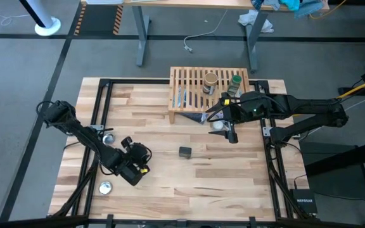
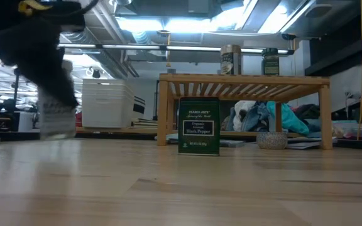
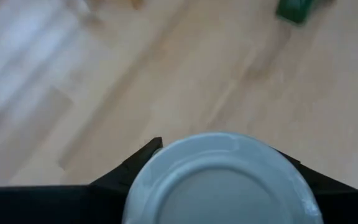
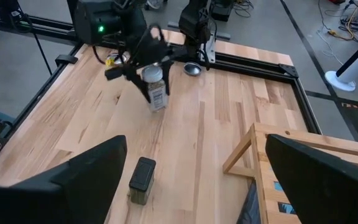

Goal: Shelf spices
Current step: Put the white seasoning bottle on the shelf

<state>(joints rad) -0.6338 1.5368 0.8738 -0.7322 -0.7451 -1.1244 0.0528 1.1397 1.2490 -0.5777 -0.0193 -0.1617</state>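
Gripping the clear white-capped jar (image 4: 155, 87) just under its cap, your left gripper (image 1: 134, 166) holds it clear of the tabletop (image 1: 233, 183) toward the left front, well apart from the shelf (image 1: 189, 95). Its fingers are pinched on the jar, whose white cap fills the left wrist view. The step in hand looks like the carry: the jar is picked and has yet to reach the rack. Two spices already stand on the slats, the tan-brown round jar (image 1: 211, 80) and the green-lidded jar (image 1: 236, 82). The dark tin (image 1: 184, 152) waits mid-table. Your right gripper (image 1: 224, 120) hovers spread wide just in front of the shelf. Next, you likely need to swing the jar across, keep it upright, and pick a free spot clear of the right arm.
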